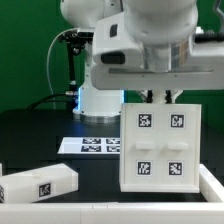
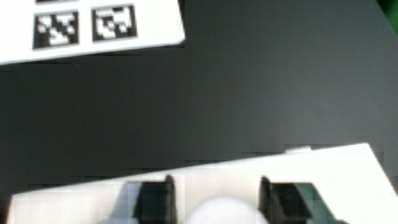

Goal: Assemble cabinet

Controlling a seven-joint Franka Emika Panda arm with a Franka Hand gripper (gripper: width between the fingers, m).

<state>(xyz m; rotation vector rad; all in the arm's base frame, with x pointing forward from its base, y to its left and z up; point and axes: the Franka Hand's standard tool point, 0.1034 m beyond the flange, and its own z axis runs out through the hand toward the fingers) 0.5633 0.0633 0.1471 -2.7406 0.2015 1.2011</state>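
White tagged cabinet panel [image 1: 160, 145]: upright, just beside the marker board [image 1: 95, 145], toward the exterior view's right. Robot gripper [image 1: 159, 98]: pinching the white knob on that panel's top between both fingers. Long cabinet block [image 1: 40, 185]: lying flat, near marker board, toward exterior view's left.

Looks like a robotics lab rig, probably: green backdrop [image 1: 25, 50], black table [image 1: 40, 125], tagged marker board [image 1: 95, 146] and a white robot arm [image 1: 110, 45]
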